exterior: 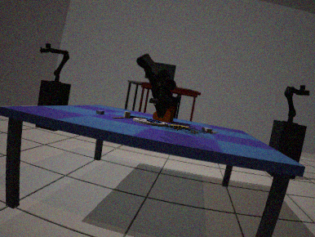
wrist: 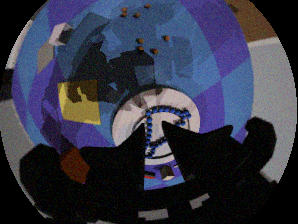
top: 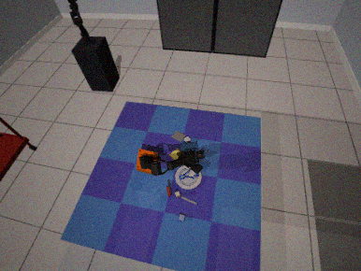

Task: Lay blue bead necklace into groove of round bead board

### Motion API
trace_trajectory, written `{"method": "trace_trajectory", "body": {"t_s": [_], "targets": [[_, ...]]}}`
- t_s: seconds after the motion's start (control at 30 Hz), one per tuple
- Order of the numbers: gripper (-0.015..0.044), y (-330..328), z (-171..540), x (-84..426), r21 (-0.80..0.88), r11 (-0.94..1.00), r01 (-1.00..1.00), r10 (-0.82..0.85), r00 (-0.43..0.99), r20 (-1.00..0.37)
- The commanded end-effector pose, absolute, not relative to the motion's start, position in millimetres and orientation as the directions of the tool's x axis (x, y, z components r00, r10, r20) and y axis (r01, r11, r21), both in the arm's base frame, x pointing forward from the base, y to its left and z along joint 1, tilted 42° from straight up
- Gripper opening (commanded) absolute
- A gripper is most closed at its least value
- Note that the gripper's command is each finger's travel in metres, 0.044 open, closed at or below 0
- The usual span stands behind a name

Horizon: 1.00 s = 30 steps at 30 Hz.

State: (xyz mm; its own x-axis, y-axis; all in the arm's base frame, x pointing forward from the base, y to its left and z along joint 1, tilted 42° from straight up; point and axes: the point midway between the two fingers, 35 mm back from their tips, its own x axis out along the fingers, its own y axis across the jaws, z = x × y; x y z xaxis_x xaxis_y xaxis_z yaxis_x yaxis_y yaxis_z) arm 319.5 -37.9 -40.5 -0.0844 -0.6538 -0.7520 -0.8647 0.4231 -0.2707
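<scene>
The round white bead board [top: 188, 187] [exterior: 139, 120] [wrist: 120, 126] lies flat on the checkered table top. The blue bead necklace [wrist: 161, 109] lies on it in an uneven, bent loop, with one strand running down the middle of the board; in the top view it is a blue squiggle. My gripper [wrist: 153, 124] is over the board with its fingers partly open. In the wrist view the middle strand shows between the two fingertips, with a gap beside it; no bead is seen pinched. The fingers hide parts of the board's near left and right sides.
A yellow block [top: 175, 154] [wrist: 80, 107] lies beside the arm. A grey flat piece [top: 178, 135] and a pale cube [top: 187, 139] lie beyond it. A red-handled tool [top: 168, 189], a pale stick [top: 189, 200] and a small block [top: 181, 217] lie on the board's other side. Several small orange dots [wrist: 140, 41] show ahead.
</scene>
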Motion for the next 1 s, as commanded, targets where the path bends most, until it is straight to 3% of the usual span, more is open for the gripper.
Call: {"method": "trace_trajectory", "body": {"t_s": [0.0,0.57,0.73,0.97], "targets": [[0.012,-43,-46,317,-0.264,0.418,-0.869,-0.657,-0.089,-0.748],[0.012,-56,-60,314,-0.258,0.416,-0.872,-0.658,-0.093,-0.748],[0.0,-54,-58,315,-0.262,0.421,-0.869,-0.654,-0.091,-0.751],[0.0,-54,-58,315,-0.262,0.421,-0.869,-0.654,-0.091,-0.751]]}}
